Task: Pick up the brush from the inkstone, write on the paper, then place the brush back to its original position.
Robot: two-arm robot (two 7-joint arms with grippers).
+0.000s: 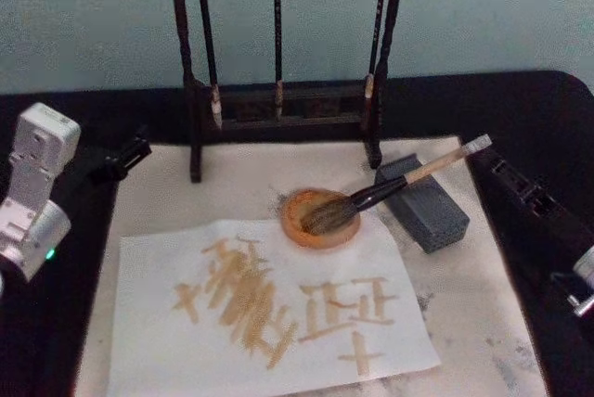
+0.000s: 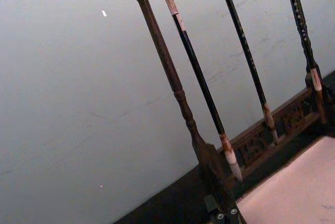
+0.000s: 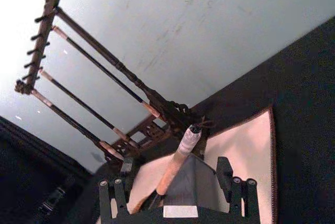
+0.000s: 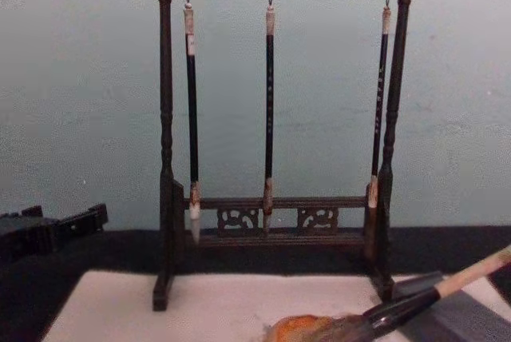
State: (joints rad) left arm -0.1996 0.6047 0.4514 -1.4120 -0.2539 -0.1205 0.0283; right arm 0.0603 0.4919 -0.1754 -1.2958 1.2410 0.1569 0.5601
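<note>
While the brush (image 1: pixel 394 185) lies with its bristles in the round orange inkstone (image 1: pixel 297 235) and its handle propped on a grey block (image 1: pixel 436 221), the right gripper (image 3: pixel 175 167) hangs at the right side of the bench (image 1: pixel 557 109). Its jaws are apart and the handle's end points into the gap, seemingly touching neither, though the angle is poor. The paper (image 1: pixel 186 341), marked with tan strokes, reaches up to the inkstone. The left gripper (image 1: pixel 121 158) rests at the left near the wooden rack (image 4: pixel 165 158) of slim brushes (image 4: pixel 269 102). It is open.
</note>
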